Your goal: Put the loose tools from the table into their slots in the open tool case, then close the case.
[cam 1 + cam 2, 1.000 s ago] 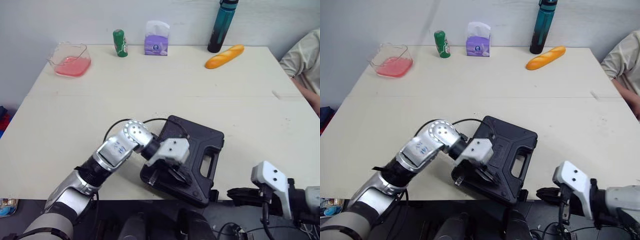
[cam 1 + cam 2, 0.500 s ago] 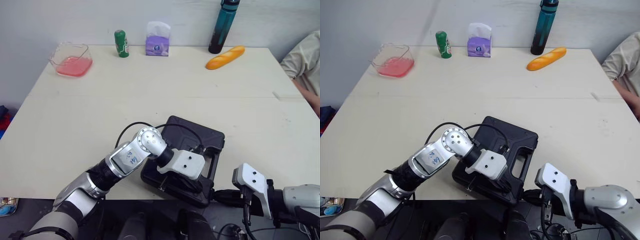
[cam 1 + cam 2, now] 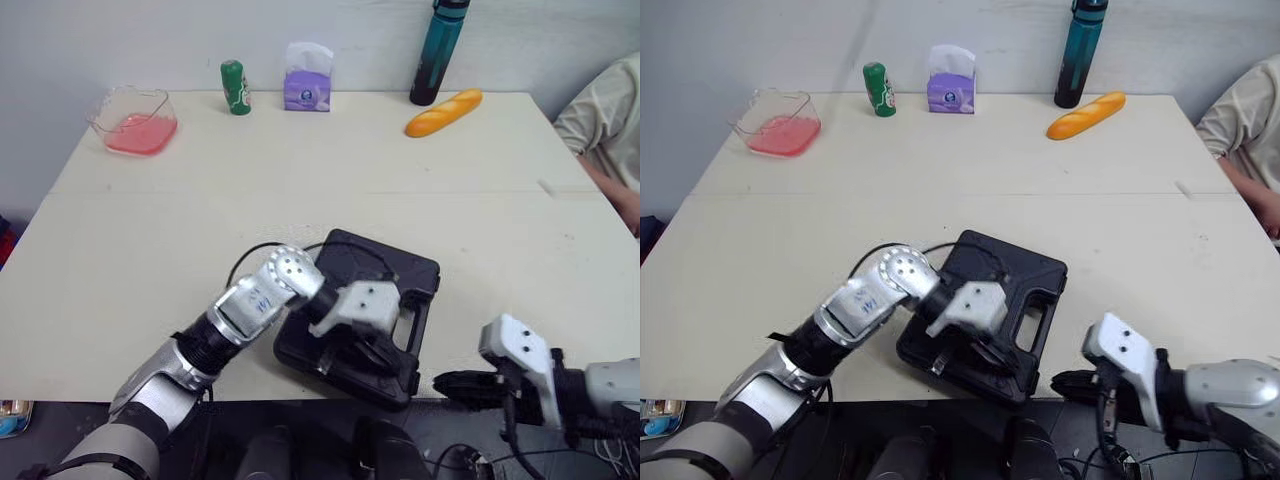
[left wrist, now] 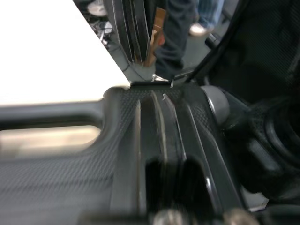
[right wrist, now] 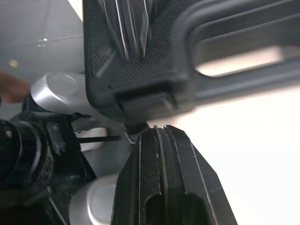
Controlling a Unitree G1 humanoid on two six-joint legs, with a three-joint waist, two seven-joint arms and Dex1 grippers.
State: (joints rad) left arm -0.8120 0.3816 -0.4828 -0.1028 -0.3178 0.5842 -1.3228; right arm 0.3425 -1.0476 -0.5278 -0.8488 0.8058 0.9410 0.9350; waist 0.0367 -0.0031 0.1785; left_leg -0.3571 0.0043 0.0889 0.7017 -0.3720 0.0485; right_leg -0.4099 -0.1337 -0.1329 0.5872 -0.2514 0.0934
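Observation:
The black tool case (image 3: pixel 378 280) lies with its lid up at the table's near edge, handle cut-out toward the right. My left gripper (image 3: pixel 378 352) rests on the lid near the case's front edge, fingers together with nothing between them. The left wrist view has its fingers (image 4: pixel 159 176) lying on the textured lid beside the handle opening (image 4: pixel 47 138). My right gripper (image 3: pixel 447 383) is shut and sits just off the table's front edge, close to the case's front right corner. In the right wrist view its tip (image 5: pixel 159 136) is just short of the case's latch (image 5: pixel 145 101).
Along the far edge stand a pink bowl (image 3: pixel 133 120), a green can (image 3: pixel 234 87), a purple tissue pack (image 3: pixel 307 89), a teal bottle (image 3: pixel 438 50) and a bread roll (image 3: pixel 443 112). A person's sleeve (image 3: pixel 605 110) shows at the far right.
My left gripper has slid rightward along the case's front part over the last second. The right gripper stays just off the table edge near the case's corner. The camera shifted slightly.

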